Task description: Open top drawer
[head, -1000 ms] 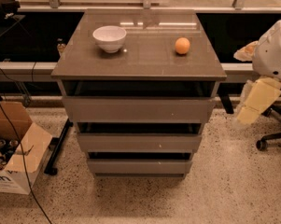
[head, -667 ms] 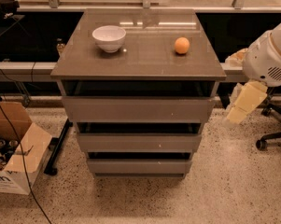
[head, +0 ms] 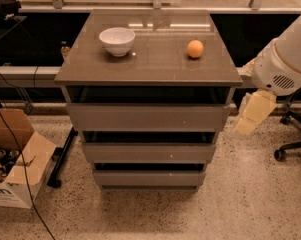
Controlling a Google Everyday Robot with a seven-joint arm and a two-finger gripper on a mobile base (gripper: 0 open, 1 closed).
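Observation:
The top drawer (head: 147, 117) is the widest grey-taupe front, just under the cabinet top (head: 155, 66). A dark gap shows above its front edge. Two narrower drawer fronts (head: 148, 152) sit below it. My gripper (head: 247, 123) is a cream-coloured piece hanging from the white arm (head: 285, 64) at the right. It is beside the cabinet's right front corner, level with the top drawer and apart from it. It holds nothing that I can see.
A white bowl (head: 117, 40) and an orange (head: 195, 48) sit on the cabinet top. A cardboard box (head: 12, 159) and cables lie on the floor at the left. An office chair base (head: 292, 144) stands at the right.
The arm and gripper have moved left, closer to the cabinet's right side. The drawers, bowl and orange have not moved.

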